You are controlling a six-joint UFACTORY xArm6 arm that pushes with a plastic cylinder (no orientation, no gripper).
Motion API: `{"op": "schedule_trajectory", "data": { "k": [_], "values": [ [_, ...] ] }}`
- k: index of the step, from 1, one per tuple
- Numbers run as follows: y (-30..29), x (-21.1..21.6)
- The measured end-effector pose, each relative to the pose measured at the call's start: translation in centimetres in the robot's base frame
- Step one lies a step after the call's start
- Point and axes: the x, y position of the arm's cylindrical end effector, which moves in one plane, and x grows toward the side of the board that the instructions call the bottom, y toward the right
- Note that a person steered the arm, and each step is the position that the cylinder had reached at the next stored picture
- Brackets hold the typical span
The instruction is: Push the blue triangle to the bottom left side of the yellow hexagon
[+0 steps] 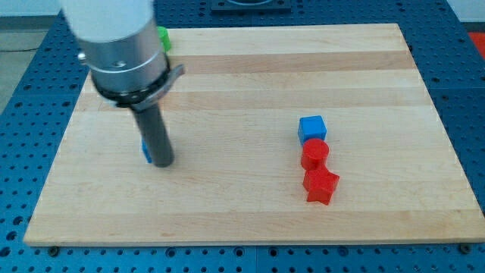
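My rod comes down from the view's top left, and my tip (162, 162) rests on the board left of centre. A sliver of a blue block (145, 152), probably the blue triangle, shows at the rod's left side, touching it and mostly hidden behind it. No yellow hexagon is visible; the arm's body may hide it. A green block (163, 37) peeks out behind the arm near the board's top edge.
A blue cube (311, 128) sits right of centre, with a red cylinder (314, 155) touching it below and a red star-shaped block (320, 186) below that. The wooden board (250, 68) lies on a blue perforated table.
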Motion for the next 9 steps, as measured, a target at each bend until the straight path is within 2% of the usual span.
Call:
{"op": "schedule_trajectory", "data": {
  "k": [1,2,3,4,5,6,7,9],
  "values": [
    [-3.1,-1.0],
    [-3.2,-4.1],
    [-3.1,-4.6],
    [0.4,-3.9],
    [1.4,-5.6],
    [1.1,-6.9],
    [-1.5,-6.9],
    [-2.4,-6.9]
  ]
}}
